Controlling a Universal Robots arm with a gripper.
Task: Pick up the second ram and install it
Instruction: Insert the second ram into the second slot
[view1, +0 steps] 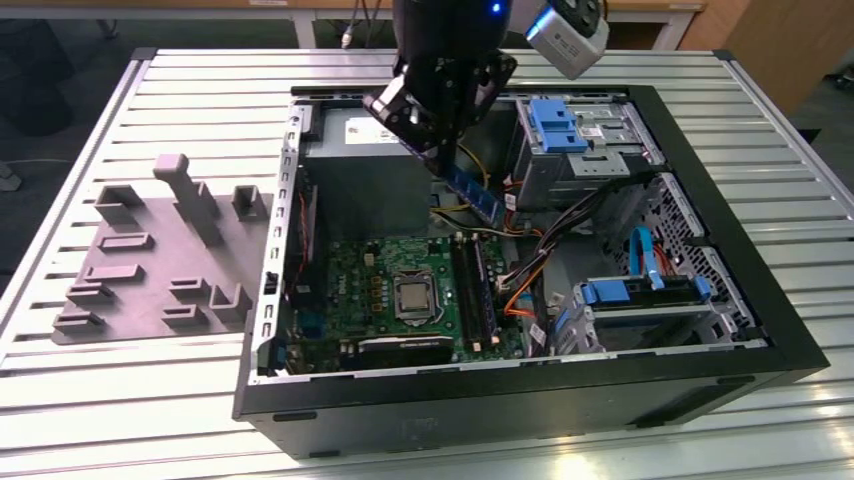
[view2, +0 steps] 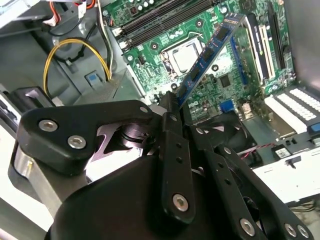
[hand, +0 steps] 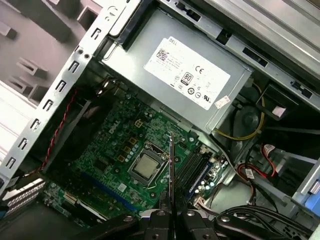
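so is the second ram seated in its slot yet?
No. The second ram is held in the gripper, above the motherboard.

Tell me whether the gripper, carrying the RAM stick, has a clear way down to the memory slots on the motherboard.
Probably yes. The gripper holds the second ram above the open case, and the memory slots lie uncovered below; orange cables run just beside them.
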